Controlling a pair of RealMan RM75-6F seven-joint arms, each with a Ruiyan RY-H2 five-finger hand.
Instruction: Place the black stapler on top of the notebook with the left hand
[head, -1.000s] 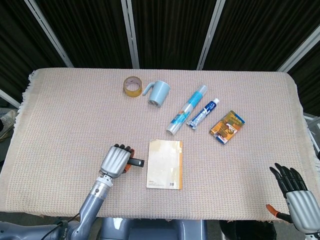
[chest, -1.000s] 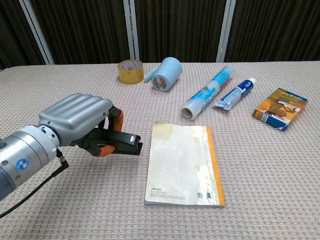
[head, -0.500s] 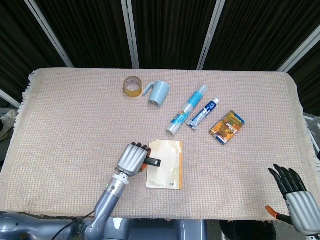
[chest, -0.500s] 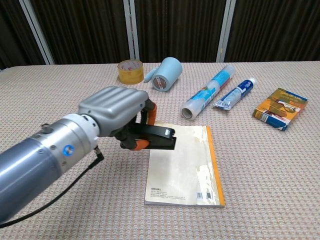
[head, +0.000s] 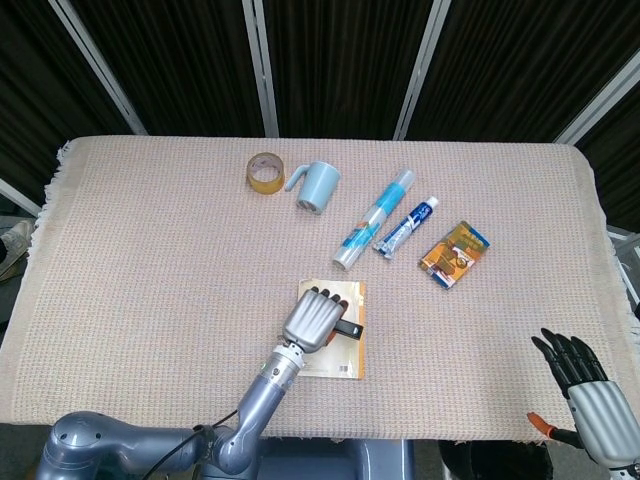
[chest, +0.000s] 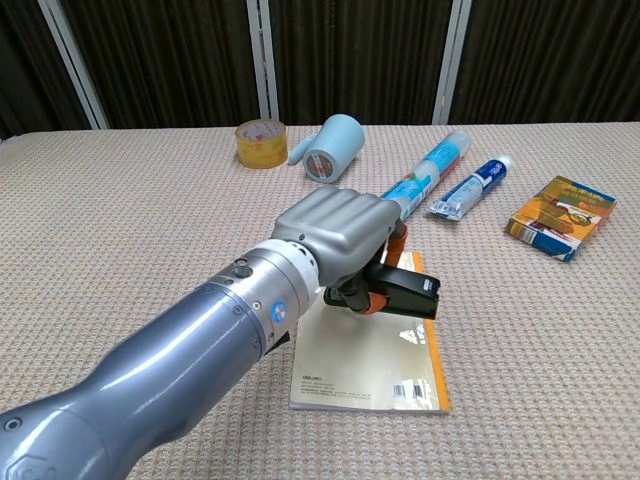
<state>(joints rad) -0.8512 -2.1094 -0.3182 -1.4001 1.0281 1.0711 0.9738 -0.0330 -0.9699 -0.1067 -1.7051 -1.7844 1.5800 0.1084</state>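
- Black stapler (chest: 402, 293) sits in my left hand (head: 314, 321), fingers curled over its top and wrapped tight round it, so it hangs above the notebook (chest: 400, 370) and, as far as I can judge, does not yet rest on it.
- I hold it from above so I can lower it flat onto the cover.
- Its long axis runs roughly 9 to 3 o'clock in the head view, the free end poking out toward 3, close to the notebook's orange spine edge.
- Next, I reckon, comes a short descent and a release.
- My right hand (head: 590, 385) idles at the table's 5 o'clock corner, fingers spread, holding nothing.
- Tape roll (head: 265, 171), blue cup (head: 318, 186) and tubes lie well apart toward 12.
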